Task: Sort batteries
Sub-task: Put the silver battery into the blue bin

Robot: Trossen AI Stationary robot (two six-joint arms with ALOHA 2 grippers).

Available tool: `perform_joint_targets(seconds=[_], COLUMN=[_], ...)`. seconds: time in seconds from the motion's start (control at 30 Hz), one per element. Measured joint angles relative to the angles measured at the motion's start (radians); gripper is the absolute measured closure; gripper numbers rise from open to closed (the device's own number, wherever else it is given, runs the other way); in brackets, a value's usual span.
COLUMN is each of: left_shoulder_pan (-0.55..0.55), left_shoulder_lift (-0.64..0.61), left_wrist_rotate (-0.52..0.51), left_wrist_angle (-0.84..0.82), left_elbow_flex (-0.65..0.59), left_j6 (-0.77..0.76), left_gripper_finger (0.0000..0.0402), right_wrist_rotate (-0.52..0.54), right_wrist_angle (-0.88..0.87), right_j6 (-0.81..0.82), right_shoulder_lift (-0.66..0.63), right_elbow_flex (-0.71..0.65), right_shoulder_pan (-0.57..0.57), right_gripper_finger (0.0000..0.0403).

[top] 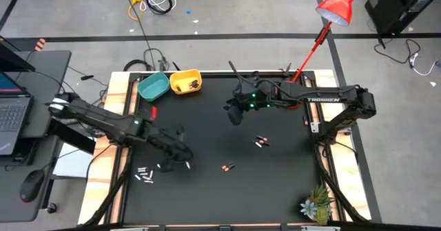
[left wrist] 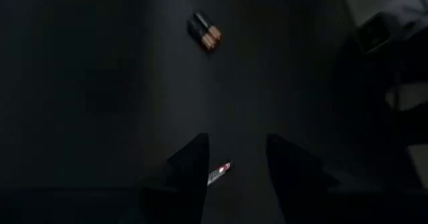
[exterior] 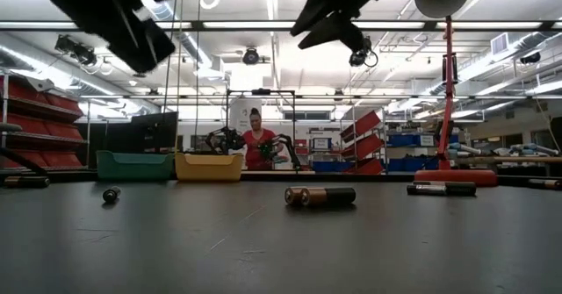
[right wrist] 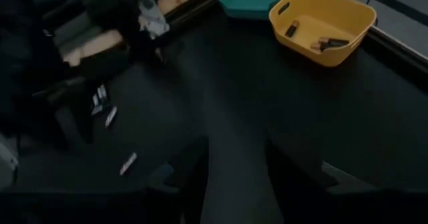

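Batteries lie scattered over the black table (top: 275, 189): a cluster of whitish-silver batteries (top: 145, 175) sits near the table's left edge, a pair of dark copper-ended batteries (top: 228, 167) lies near the middle, and another dark pair (top: 260, 142) rests a little to the right of centre. The yellow bowl (top: 185, 81) at the far edge already holds a few dark batteries (right wrist: 319, 42), and the teal bowl (top: 153, 86) stands just beside it (its contents cannot be made out). The left gripper (top: 176, 161) hangs above the table just right of the whitish cluster; in its wrist view its fingers (left wrist: 190, 174) are spread apart with nothing pinched, and one whitish battery with a red band (left wrist: 219, 173) lies on the table between them. The copper-ended pair (left wrist: 204, 31) lies farther ahead of it. The right gripper (top: 236, 111) hovers over the far middle of the table, near the bowls, its fingers (right wrist: 294, 174) likewise spread and holding nothing. In the low view the copper-ended pair (exterior: 320, 196) lies on its side at mid-table, and a person (exterior: 256, 147) stands in the room behind the bowls.
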Motion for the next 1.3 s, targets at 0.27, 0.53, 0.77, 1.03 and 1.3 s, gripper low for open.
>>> perform_joint_targets(seconds=[0.27,0.53,0.77,1.03,1.3], left_shoulder_pan=[-0.001,-0.001,-0.001,-0.001,-0.007], left_shoulder_lift=[0.217,0.309,0.368,0.409,0.462], left_wrist_rotate=[0.006,0.031,0.1,0.017,0.023], left_wrist_angle=[0.081,0.071,0.043,0.032,0.041], left_elbow_flex=[0.001,0.001,0.002,0.002,0.007], left_j6=[0.056,0.267,0.32,0.367,0.366], left_gripper_finger=[0.0245,0.0246,0.0246,0.0246,0.0252], right_wrist_rotate=[0.006,0.054,0.088,0.096,0.098], right_wrist_angle=[-0.289,-0.328,-0.353,-0.345,-0.336], right_j6=[-0.077,-0.076,-0.055,-0.047,-0.026], right_shoulder_lift=[-0.121,-0.233,-0.243,-0.225,-0.224], right_elbow_flex=[0.0,0.0,0.0,0.0,0.0], right_shoulder_pan=[0.073,0.106,0.135,0.156,0.155], right_gripper_finger=[0.0245,0.0245,0.0245,0.0245,0.0245])
